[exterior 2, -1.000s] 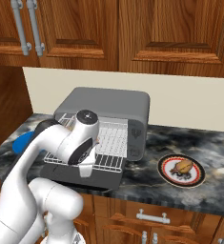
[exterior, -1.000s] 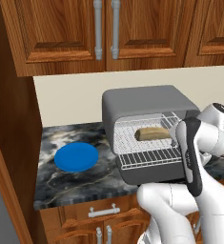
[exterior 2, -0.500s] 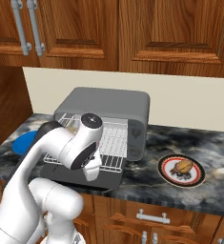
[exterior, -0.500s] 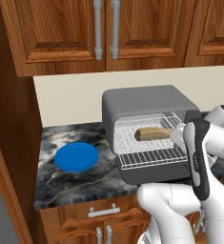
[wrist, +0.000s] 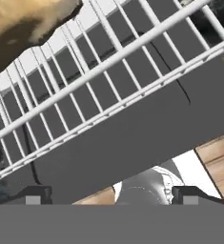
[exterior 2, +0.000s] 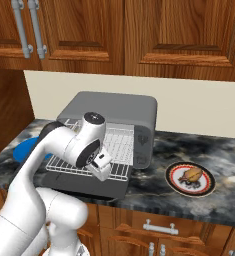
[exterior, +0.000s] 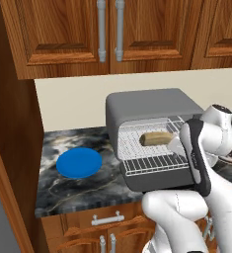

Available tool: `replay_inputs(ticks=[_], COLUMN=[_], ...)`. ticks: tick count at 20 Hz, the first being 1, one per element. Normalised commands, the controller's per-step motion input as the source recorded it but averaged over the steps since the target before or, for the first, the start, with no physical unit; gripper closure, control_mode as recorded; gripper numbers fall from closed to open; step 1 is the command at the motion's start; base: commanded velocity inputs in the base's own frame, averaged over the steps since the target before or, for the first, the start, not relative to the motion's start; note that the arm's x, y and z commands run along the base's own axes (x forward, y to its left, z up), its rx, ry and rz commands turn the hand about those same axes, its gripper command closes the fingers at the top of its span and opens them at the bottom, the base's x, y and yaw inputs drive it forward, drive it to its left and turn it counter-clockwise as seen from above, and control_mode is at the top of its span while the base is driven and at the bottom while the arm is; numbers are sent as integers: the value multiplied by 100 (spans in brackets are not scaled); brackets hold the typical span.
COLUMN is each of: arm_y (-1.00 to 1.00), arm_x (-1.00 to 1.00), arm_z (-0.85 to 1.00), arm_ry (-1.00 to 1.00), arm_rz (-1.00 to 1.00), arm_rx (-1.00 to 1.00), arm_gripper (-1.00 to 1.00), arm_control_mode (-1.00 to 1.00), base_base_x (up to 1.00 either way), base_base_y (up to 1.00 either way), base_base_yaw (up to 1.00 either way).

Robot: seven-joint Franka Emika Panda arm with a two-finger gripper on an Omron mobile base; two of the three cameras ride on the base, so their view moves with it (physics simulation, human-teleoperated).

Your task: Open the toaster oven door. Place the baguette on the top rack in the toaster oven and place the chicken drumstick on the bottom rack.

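In the left base view the toaster oven (exterior: 154, 133) stands open, its toaster oven door (exterior: 159, 180) folded flat toward 6 o'clock. The baguette (exterior: 155, 138) already lies on the top rack (exterior: 147, 133), with the bottom rack (exterior: 154, 164) bare beneath it. A blue plate (exterior: 79, 163) sits at 9 o'clock of the oven.

From the right base view the gripper (exterior 2: 100, 167) hangs over the front of the pulled-out racks, and the chicken drumstick (exterior 2: 193, 174) rests on its red-rimmed plate (exterior 2: 190, 180), well apart at 3 o'clock.

In the hand view the baguette (wrist: 27, 24) fills the 11 o'clock corner above wire bars, and the two finger tips sit wide apart holding nothing, though only their very ends show.

Next step, as I judge it: go back into the oven to the baguette and shift it deeper inside.
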Motion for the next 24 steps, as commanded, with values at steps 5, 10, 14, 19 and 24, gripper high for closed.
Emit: replay_inputs(ticks=[5, 10, 14, 19, 24], arm_y=[0, 10, 6, 0, 0], arm_x=[16, 66, 74, 66, 80], arm_z=[-24, -1, -10, -11, 8], arm_ry=[-2, -9, -4, -5, -6], arm_rz=[25, 2, 0, 0, 0], arm_rx=[-14, -12, -7, -1, 0], arm_gripper=[-100, -100, -100, -100, -100], arm_control_mode=[-100, -100, -100, -100, -100], base_base_x=[0, 0, 0, 0, 0], base_base_y=[0, 0, 0, 0, 0], base_base_yaw=[0, 0, 0, 0, 0])
